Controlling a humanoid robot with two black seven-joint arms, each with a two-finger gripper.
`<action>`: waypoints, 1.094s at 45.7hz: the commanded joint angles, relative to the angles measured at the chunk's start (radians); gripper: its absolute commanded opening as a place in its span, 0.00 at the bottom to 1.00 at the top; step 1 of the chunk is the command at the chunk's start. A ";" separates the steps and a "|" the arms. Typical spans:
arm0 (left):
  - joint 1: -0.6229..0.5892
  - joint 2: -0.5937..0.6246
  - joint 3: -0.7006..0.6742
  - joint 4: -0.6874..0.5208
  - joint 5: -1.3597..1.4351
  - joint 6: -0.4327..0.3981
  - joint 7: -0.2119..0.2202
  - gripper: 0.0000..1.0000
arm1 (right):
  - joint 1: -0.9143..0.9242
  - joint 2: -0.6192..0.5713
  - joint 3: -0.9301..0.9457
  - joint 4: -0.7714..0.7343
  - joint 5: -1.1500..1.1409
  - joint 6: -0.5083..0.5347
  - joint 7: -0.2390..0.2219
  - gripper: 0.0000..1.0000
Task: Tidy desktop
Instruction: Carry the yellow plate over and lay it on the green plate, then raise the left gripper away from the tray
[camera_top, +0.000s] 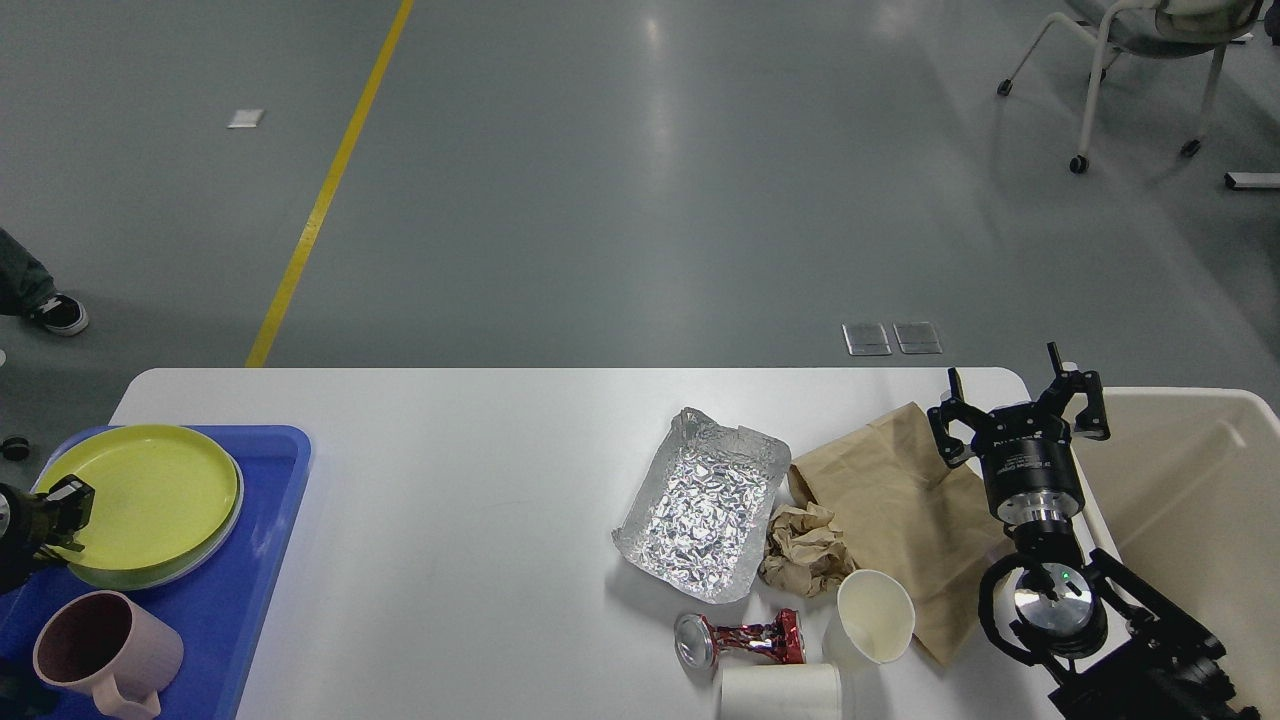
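The white desktop (450, 500) carries a crumpled foil tray (705, 500), a brown paper bag (890, 500), a crumpled paper ball (805, 550), a paper cup (875, 615), a crushed red can (740, 640) and a white cup on its side (780, 692). My left gripper (62, 503) is at the left edge, closed on the rim of a yellow-green plate (150, 490) that rests on another plate in the blue tray (270, 500). My right gripper (1015, 395) is open and empty, fingers pointing up, over the bag's right edge.
A pink mug (95, 650) stands in the blue tray's near part. A beige bin (1190, 500) sits against the table's right end. A wheeled chair (1130, 60) stands on the floor at the far right. A person's shoe (55, 315) shows far left.
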 joint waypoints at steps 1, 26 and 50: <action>-0.002 0.000 -0.003 0.000 -0.002 0.001 -0.004 0.96 | 0.000 0.000 0.000 0.000 0.000 0.000 0.000 1.00; -0.123 0.055 0.008 -0.058 0.000 -0.042 0.013 0.96 | 0.000 0.000 0.000 0.000 0.000 0.000 0.000 1.00; -0.324 0.159 -0.456 -0.028 -0.002 -0.167 -0.084 0.96 | 0.000 0.001 0.000 0.000 0.000 0.000 0.000 1.00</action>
